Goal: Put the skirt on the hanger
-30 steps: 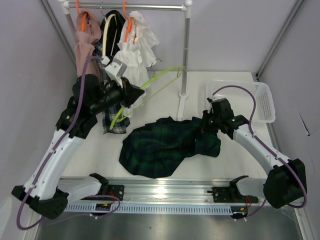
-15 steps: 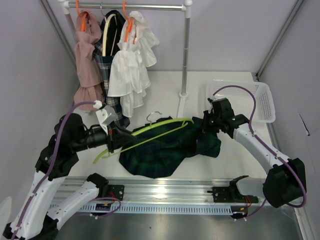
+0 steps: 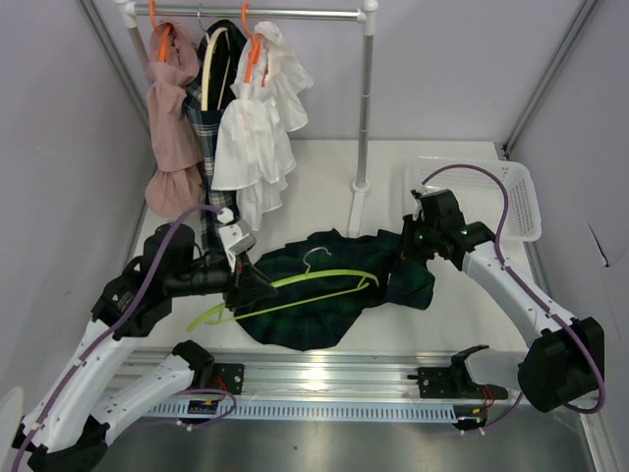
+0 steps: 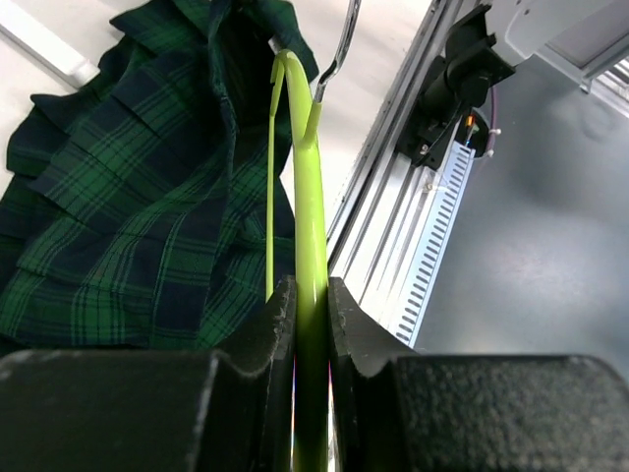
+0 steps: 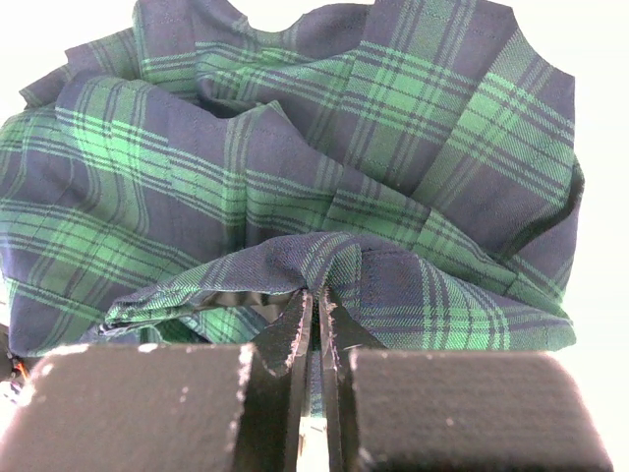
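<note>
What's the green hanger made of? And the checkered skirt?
The hanger looks like smooth, glossy lime plastic, with a shiny, probably metal hook. The skirt looks like woven cloth: soft folds, pleats and a stitched hem show.

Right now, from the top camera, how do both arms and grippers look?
Both the left arm and right arm have white links with bulky black joints. A purple cable loops along each. The left gripper and right gripper are black, with matte fingers.
</note>
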